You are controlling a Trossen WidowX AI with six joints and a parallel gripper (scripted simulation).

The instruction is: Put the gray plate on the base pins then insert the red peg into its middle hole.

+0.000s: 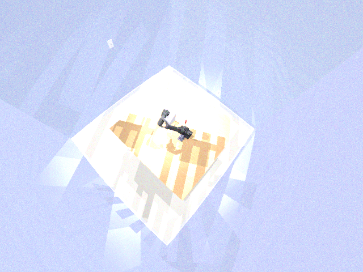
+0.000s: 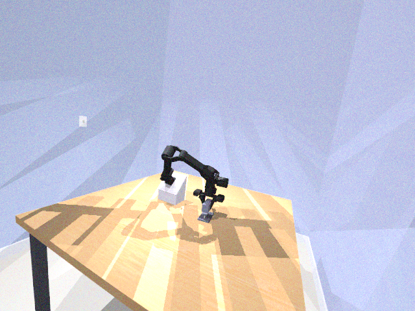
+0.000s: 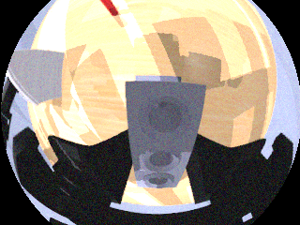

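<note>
Wrist view shows the jaws pinching the gray plate [image 2: 206, 206] [image 3: 141, 105], with the black fingers closed in on both sides of its lower end. The plate points away from them toward twelve o'clock, its round openings lined up down the middle. A narrow pale strip peeks out past its far edge, too little to identify.

In the exterior view the plate hangs steeply below the jaws, over the dark base [image 1: 180, 137] [image 2: 205, 218], and does not lie flat on it. Whether its lower end touches the base or the pins cannot be told at this size.

The red peg [image 1: 185, 121] [image 3: 110, 7] is out of the jaws and apart from the plate. It is between twelve and one o'clock from the base in the top view, and cut by the rim near eleven o'clock in the wrist view. The arm blocks any clear look at it from the exterior.

Farther out, the black arm [image 1: 173, 128] [image 2: 193, 161] bends back toward ten o'clock in the exterior view to a white pedestal [image 1: 173, 118] [image 2: 179, 192]. All of it stands on the wooden desk [image 1: 167, 166] [image 2: 187, 277] [image 3: 94, 77], crossed by bands of light and shadow.
</note>
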